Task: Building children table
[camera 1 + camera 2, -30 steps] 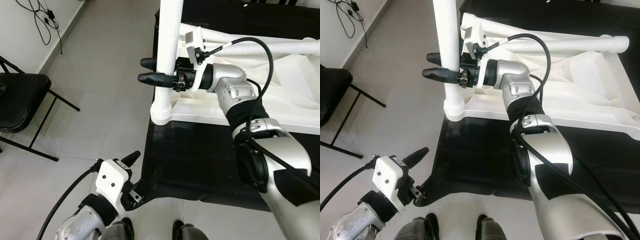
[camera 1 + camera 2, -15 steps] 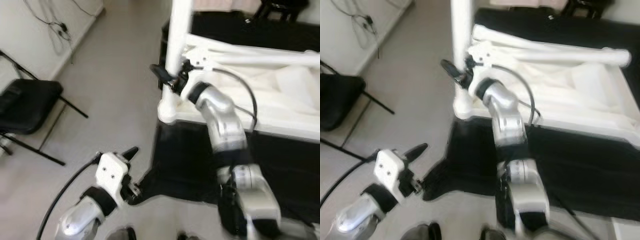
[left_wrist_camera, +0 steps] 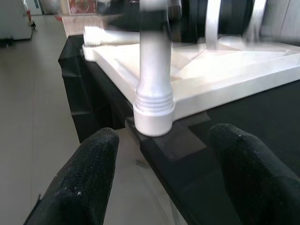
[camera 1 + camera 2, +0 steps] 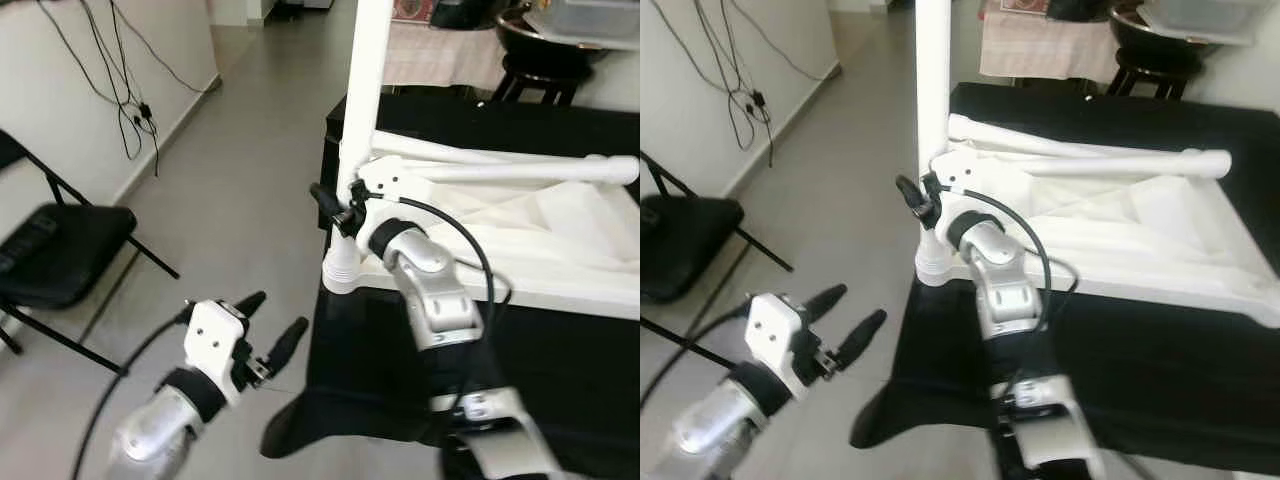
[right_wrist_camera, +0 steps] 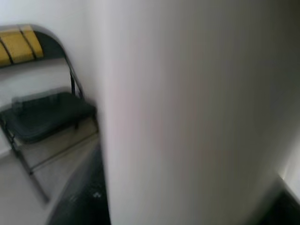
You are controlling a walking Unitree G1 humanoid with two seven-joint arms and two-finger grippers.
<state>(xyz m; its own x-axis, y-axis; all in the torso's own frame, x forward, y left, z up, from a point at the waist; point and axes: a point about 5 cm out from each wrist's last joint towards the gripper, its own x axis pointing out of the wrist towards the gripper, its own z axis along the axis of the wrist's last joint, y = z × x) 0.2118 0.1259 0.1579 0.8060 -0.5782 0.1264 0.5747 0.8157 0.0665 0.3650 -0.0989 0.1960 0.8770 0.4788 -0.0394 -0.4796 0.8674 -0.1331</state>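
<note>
Right gripper [image 4: 335, 205] at centre frame, jaws clamped round upright white table leg [image 4: 362, 110]. Left gripper [image 4: 272, 325] lower left, jaws open. Leg looked stiff, light, smooth; grip low near collar.

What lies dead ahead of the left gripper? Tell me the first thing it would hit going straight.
Most likely the upright table leg. The left gripper is open and its wrist view centres the leg's ribbed base at the corner of the upturned tabletop. Depth is unclear, but nothing stands between them.

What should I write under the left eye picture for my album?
Right gripper grips the upright white table leg; left gripper waits open below.
</note>
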